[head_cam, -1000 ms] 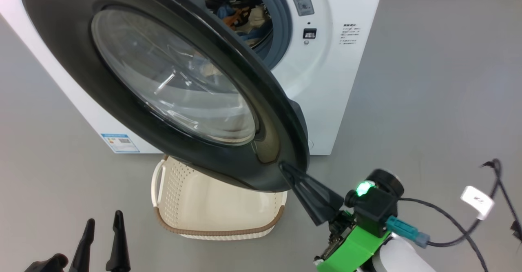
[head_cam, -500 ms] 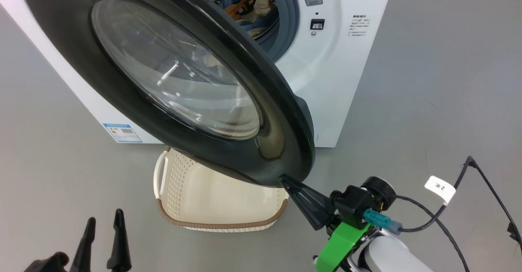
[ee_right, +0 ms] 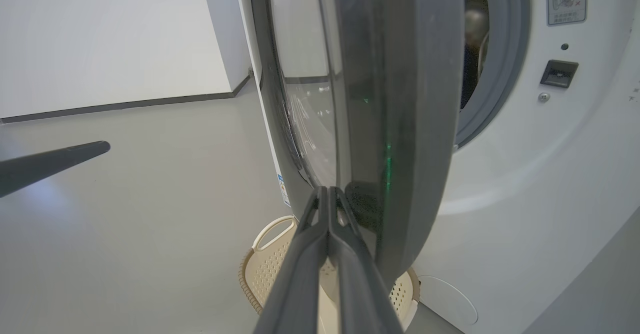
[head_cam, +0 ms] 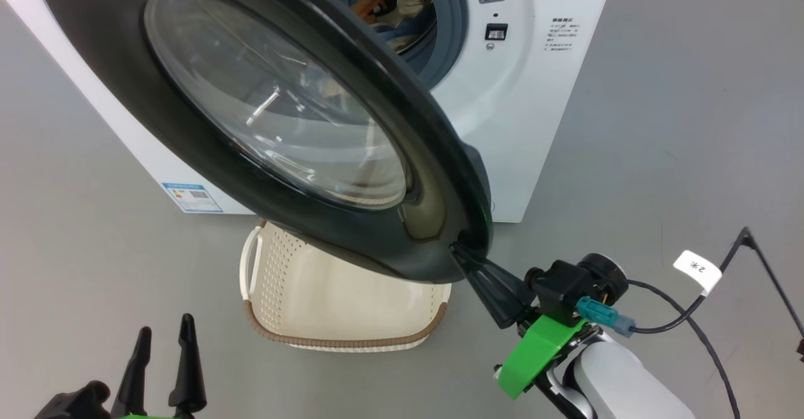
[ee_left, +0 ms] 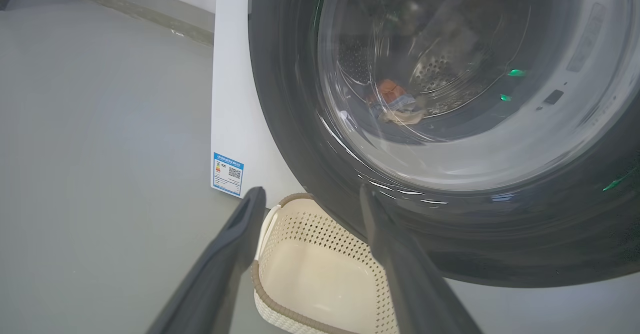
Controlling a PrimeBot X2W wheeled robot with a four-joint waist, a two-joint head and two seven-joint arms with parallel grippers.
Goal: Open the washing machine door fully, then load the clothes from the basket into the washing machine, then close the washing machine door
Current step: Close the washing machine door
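Stiff, weighty washing machine door (head_cam: pixel 270 111), probably best pushed at slick rim edge, there touching empty, pinched-together right gripper (head_cam: pixel 461 252); left gripper (head_cam: pixel 164 328) splayed, empty.

Bright even light, with glare streaking the door (head_cam: pixel 270 111).

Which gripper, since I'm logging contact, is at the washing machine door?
The right gripper: fingers shut together, tips against the black rim of the washing machine door, at its lower edge. The left gripper hangs open, well apart from the door.
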